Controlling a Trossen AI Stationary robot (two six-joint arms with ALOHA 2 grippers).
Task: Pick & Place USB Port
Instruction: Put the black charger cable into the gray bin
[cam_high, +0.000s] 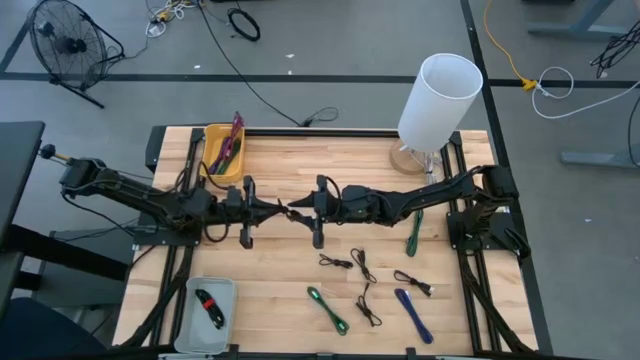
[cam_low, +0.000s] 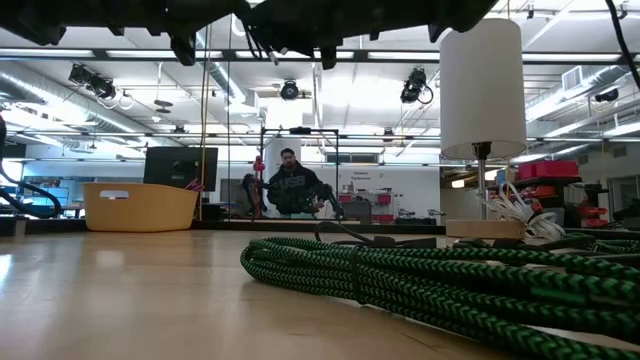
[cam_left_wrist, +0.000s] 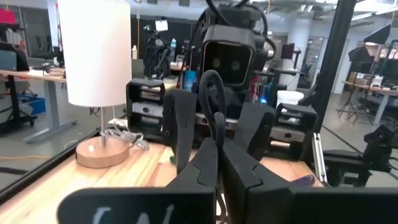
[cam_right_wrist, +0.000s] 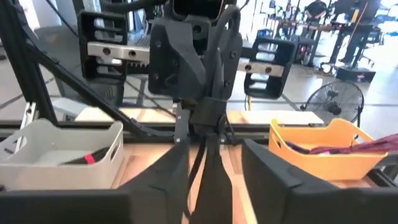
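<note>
A black USB cable (cam_left_wrist: 213, 93) is held up over the middle of the table, where the two grippers meet tip to tip. My left gripper (cam_left_wrist: 219, 148), also seen in the high view (cam_high: 283, 208), is shut on it. My right gripper (cam_right_wrist: 214, 152) is open. Its fingers (cam_left_wrist: 179, 124) stand on either side of the cable's loop and of the left fingertips, apart from both. Several more black cables (cam_high: 362, 266), a green one (cam_high: 328, 308) and a blue one (cam_high: 413, 315) lie flat on the near part of the table. My left gripper pinches the black cable between its two fingers, coming level from the table's left. A loop of the cable (cam_left_wrist: 214, 87) stands up past the fingertips, and thin strands (cam_right_wrist: 202, 163) hang slack below them. The cable is lifted clear of the table.
A yellow bin (cam_high: 222, 152) with cables stands at the far left, a grey bin (cam_high: 205, 305) with a black-and-red cable at the near left. A white lamp (cam_high: 440, 95) stands at the far right. A green braided cable (cam_low: 400, 275) lies under the right arm (cam_high: 415, 232).
</note>
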